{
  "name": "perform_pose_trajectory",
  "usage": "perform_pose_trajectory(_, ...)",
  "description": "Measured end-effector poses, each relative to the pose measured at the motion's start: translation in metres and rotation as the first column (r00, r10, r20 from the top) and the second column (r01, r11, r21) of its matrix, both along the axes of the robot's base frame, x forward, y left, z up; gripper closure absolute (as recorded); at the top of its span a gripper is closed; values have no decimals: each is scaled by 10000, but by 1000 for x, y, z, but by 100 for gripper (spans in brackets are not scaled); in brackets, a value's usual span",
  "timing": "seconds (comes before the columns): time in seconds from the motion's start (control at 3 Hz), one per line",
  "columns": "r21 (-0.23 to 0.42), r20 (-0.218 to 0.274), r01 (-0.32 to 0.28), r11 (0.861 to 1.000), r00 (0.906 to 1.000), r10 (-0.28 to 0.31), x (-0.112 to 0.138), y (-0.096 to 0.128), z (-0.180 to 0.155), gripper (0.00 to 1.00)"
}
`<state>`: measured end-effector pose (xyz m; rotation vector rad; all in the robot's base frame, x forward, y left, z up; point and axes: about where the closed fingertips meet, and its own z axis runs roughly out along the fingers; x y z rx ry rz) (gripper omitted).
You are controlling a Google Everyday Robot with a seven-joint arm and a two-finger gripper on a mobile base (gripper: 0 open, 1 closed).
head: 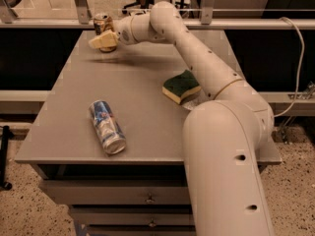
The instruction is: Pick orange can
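The orange can (102, 22) stands upright at the far left corner of the grey table (142, 102); its silver top rim and upper body show. My gripper (102, 41) is right at the can, in front of its lower half and hiding most of that. The arm reaches across the table from the lower right. The can rests on the table and is not held yet.
A blue-and-silver can (107, 127) lies on its side near the table's front left. A green-and-yellow sponge (181, 86) lies at the right, beside my arm. A metal rail and posts (81, 4) run behind the far edge. Drawers are below the tabletop.
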<state>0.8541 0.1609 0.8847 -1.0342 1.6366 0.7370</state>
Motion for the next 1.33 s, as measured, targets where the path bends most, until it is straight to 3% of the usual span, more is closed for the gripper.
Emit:
perform_pose_trajectory(0.33, 173, -24, 144, 9997, 9999, -144, 4, 4, -2, 47)
perform_pose_trajectory(0.67, 400, 70, 443, 9982, 9990, -446, 6, -8, 4, 78)
perform_pose_trajectory(1.0, 515, 262, 495, 9974, 9984, -509, 2, -18, 13, 99)
perform_pose_trajectory(1.33, 735, 748, 60, 9973, 9971, -115, -20, -36, 43, 100)
